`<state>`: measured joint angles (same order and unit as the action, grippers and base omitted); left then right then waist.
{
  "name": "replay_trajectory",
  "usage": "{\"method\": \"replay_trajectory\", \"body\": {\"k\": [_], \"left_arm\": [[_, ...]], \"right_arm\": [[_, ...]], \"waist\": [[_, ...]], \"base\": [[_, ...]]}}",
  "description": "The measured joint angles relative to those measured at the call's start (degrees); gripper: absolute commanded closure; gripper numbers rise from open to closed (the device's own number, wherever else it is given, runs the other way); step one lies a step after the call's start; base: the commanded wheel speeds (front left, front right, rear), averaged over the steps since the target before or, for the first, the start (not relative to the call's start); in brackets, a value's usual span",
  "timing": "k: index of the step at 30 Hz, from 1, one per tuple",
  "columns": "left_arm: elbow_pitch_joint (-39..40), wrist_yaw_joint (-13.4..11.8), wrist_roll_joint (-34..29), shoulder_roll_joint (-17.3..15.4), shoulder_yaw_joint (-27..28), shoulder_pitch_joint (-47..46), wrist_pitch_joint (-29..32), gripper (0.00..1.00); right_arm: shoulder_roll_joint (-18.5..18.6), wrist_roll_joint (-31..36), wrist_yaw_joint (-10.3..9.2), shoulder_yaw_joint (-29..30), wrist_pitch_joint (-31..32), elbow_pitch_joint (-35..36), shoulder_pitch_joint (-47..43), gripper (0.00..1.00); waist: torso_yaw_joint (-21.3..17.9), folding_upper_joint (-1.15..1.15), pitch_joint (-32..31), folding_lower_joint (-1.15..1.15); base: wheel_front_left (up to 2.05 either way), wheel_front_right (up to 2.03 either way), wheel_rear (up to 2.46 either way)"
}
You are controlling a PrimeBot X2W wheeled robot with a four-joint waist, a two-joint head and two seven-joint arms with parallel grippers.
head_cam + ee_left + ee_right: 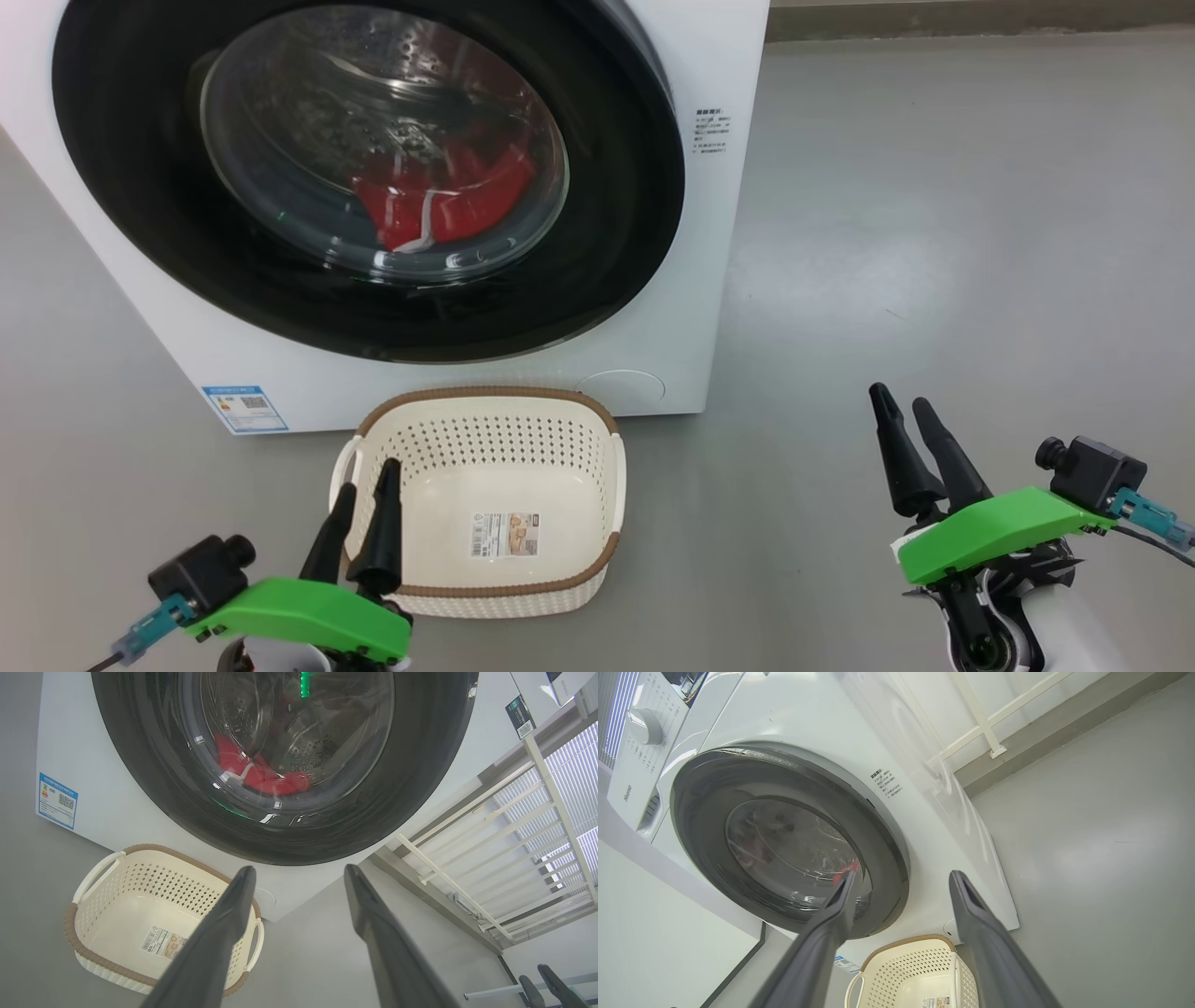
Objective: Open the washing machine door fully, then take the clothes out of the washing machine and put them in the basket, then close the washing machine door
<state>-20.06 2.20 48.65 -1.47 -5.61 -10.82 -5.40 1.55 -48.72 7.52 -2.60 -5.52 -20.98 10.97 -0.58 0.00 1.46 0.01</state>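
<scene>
White washing machine (709, 280), one; door (616, 187) shut flush against the front, black rim unbroken, so the opening step is judged not yet begun. Red clothes (439, 201), heaped low in the drum (411, 56) behind the glass (280, 140) (a white cord (425, 224) shows among them). Cream basket (485, 394), empty, on the floor (934, 233) just beside the machine's foot and below the door, probably to keep the carry from drum to basket short. Left claw (369, 476), fingers apart, holding nothing, poised by the basket's near left corner. Right claw (899, 397), fingers likewise apart and empty, well off to the right above bare floor, touching nothing.
</scene>
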Motion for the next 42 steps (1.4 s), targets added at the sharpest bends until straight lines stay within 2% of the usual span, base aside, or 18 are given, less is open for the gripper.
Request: {"method": "replay_trajectory", "body": {"k": [25, 42], "left_arm": [[-1.1, -0.9, -16.0, -0.1, -2.6, -4.8, -4.2, 0.00], [-0.9, -2.7, -26.2, -0.2, -4.5, -7.0, -7.1, 0.00]], "right_arm": [[0.4, 16.5, 0.00, -2.1, -4.1, -0.5, 4.7, 0.00], [1.0, 26.9, 0.01, -3.7, -7.0, -0.5, 7.1, 0.00]], "waist": [[0.3, 0.00, 1.4, 0.00], [0.0, 0.00, 1.6, 0.00]], "base": [[0.00, 0.00, 0.00], [0.00, 0.00, 0.00]]}}
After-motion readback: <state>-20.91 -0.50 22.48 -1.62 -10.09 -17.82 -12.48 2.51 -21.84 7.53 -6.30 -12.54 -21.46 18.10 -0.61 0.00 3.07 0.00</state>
